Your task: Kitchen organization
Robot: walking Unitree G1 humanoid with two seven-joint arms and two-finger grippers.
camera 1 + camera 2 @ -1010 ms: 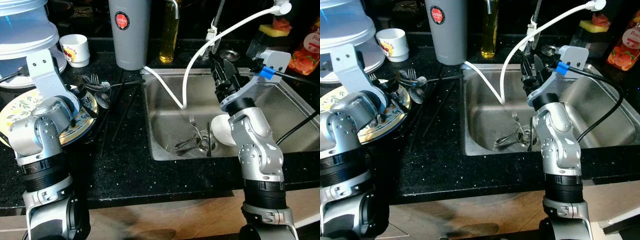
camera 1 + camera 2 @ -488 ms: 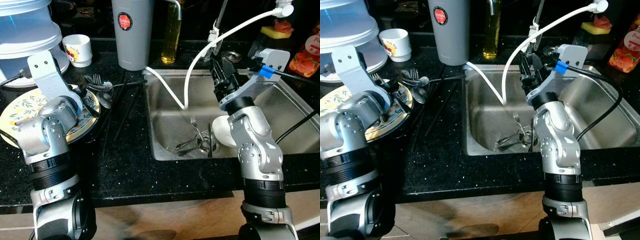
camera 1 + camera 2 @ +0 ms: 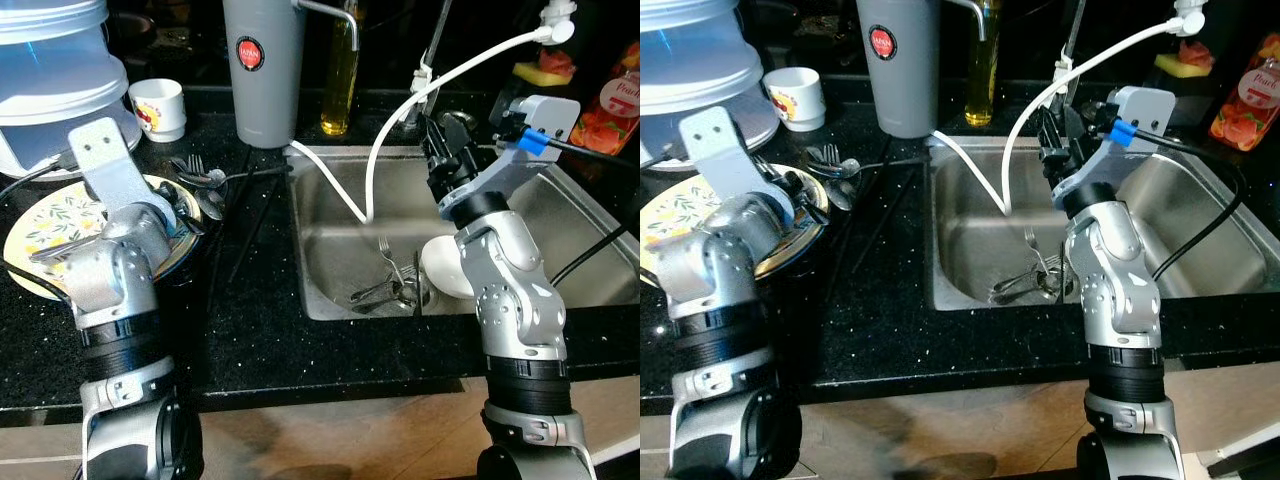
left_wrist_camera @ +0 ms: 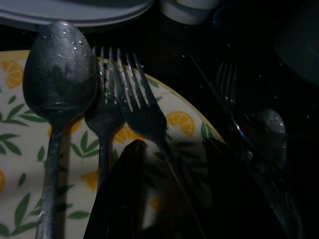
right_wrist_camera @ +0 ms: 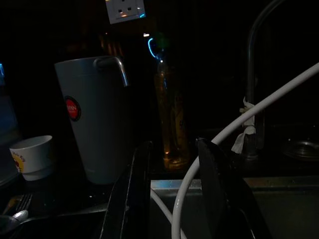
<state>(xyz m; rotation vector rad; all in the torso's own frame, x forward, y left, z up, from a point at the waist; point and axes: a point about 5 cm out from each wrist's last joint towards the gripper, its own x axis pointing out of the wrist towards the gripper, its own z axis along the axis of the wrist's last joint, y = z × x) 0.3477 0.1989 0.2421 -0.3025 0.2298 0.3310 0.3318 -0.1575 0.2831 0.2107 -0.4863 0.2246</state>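
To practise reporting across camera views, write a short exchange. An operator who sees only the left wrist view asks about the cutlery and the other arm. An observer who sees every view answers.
Operator: I see a spoon and forks on the patterned plate, with the left gripper open over one fork's handle. Is there cutlery elsewhere?
Observer: Yes, a pile of cutlery lies in the sink, to the robot's right of the plate.
Operator: Where is the right gripper?
Observer: The right gripper hovers open above the back of the sink, beside the white hose.
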